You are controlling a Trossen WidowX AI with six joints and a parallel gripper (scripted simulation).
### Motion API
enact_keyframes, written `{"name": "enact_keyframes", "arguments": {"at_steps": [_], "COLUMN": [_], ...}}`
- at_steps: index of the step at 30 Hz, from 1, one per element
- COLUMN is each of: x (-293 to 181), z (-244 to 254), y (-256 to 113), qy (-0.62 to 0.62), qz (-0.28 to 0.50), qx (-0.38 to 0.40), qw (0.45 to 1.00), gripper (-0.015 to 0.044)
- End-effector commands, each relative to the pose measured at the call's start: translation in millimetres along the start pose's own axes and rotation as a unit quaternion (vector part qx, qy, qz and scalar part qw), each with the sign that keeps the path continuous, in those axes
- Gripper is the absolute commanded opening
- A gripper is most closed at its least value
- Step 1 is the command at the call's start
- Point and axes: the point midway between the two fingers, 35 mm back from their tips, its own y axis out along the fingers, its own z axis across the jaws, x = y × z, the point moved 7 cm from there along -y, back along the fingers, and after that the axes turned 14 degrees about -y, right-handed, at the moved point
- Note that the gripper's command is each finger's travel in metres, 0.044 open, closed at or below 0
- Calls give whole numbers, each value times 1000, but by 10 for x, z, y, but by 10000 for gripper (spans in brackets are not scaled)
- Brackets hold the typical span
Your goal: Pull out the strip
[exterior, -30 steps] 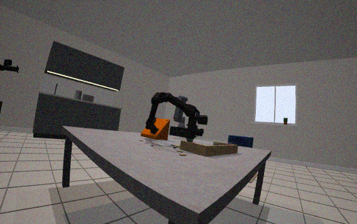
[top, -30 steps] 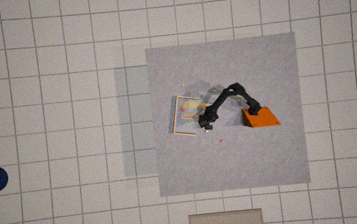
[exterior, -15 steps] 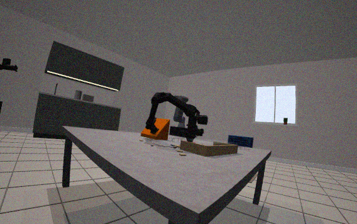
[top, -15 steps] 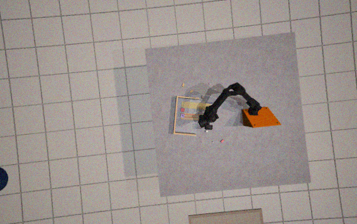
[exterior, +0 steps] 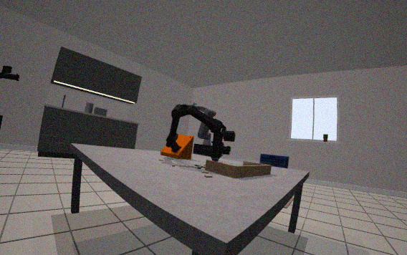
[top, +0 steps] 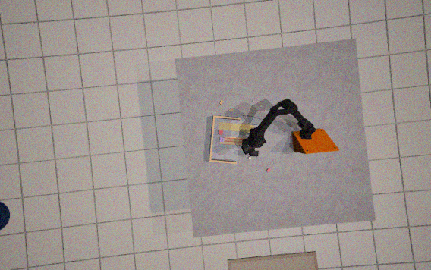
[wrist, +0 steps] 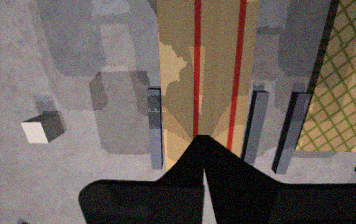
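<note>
The purple labelled cube point(top: 221, 139) sits on the far end of a tan strip with two red lines point(top: 232, 141) point(wrist: 218, 65), inside a three-sided wooden frame point(top: 212, 140) point(exterior: 234, 171). A red cube point(top: 221, 133) stands beside it, at the far end of a yellow strip with a green lattice point(top: 229, 127) point(wrist: 334, 100). Neither cube shows in the wrist view. My gripper point(exterior: 215, 159) point(wrist: 201, 140) is shut with nothing held, pointing down, its tips over the near part of the red-lined strip. Whether they touch it cannot be told.
Low grey guide rails point(wrist: 156, 130) point(wrist: 255, 125) point(wrist: 290, 132) flank the strips. A small white block point(top: 250, 158) point(wrist: 44, 129) lies left of them in the wrist view. A pink block point(top: 268, 170) and a small orange block point(top: 221, 102) lie outside the frame.
</note>
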Motion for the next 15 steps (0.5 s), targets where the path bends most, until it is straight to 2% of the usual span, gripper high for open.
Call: {"name": "enact_keyframes", "arguments": {"at_steps": [1, 15], "x": [-102, -308], "z": [34, 93], "y": [33, 40], "qy": [-2, -3], "qz": [6, 6], "qx": [-1, -1], "qw": [1000, 1000], "gripper": [0, 0]}}
